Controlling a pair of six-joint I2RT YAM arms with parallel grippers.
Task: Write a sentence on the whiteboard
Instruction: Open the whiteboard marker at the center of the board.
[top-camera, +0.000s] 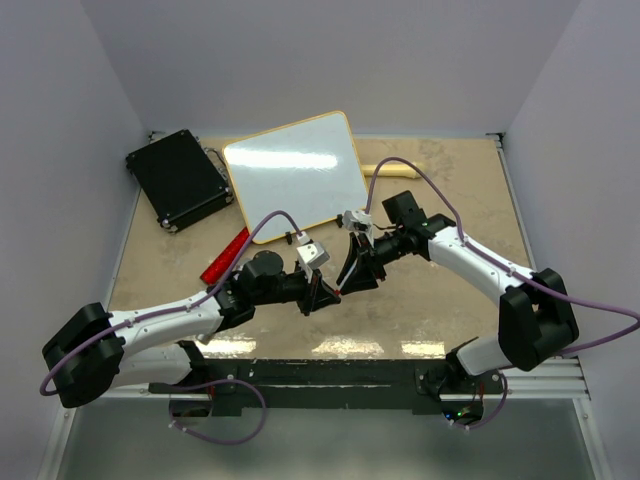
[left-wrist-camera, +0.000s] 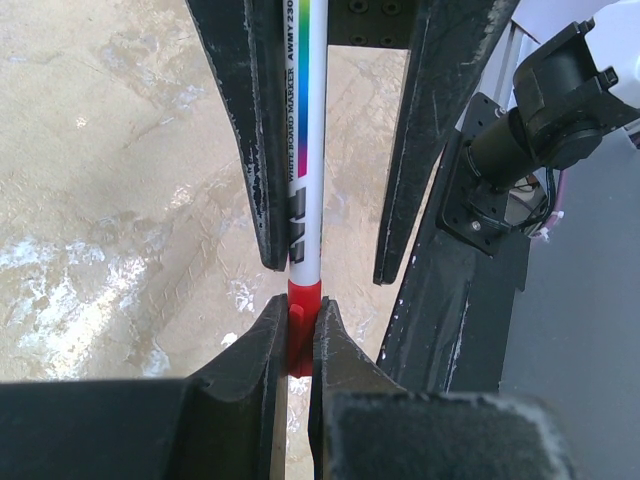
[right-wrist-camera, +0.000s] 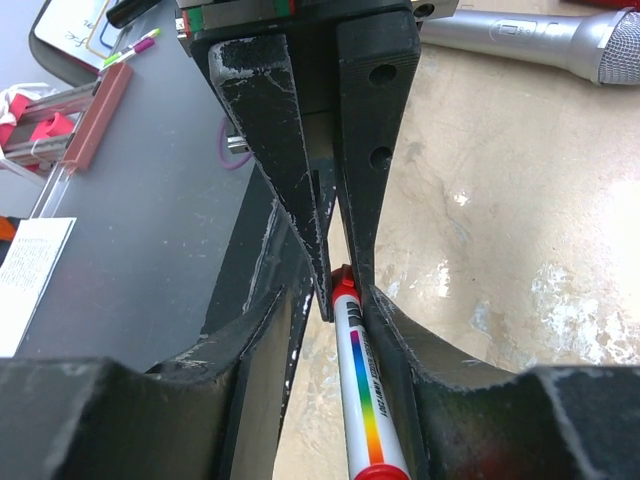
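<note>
My left pincer (left-wrist-camera: 298, 335) is pressed together on the red cap (left-wrist-camera: 303, 300) of the marker (left-wrist-camera: 308, 150) and on nothing else. From that grip the marker's long axis runs straight ahead of the left fingertips into my right pincer (left-wrist-camera: 330, 270). Its jaws stand a little apart on either side of the white barrel with a gap on one side, so I judge the right has no hold on it. Cap and barrel look joined. Pulling the cap off turns on that shared line: the right must close on the barrel, then the two draw apart along it. The whiteboard (top-camera: 295, 175) lies on the counter (top-camera: 430, 300) beyond both pincers, away from my bases. It is blank, with no sentence on it. Neither pincer is clearly nearer to it, but the right is the one around the barrel
</note>
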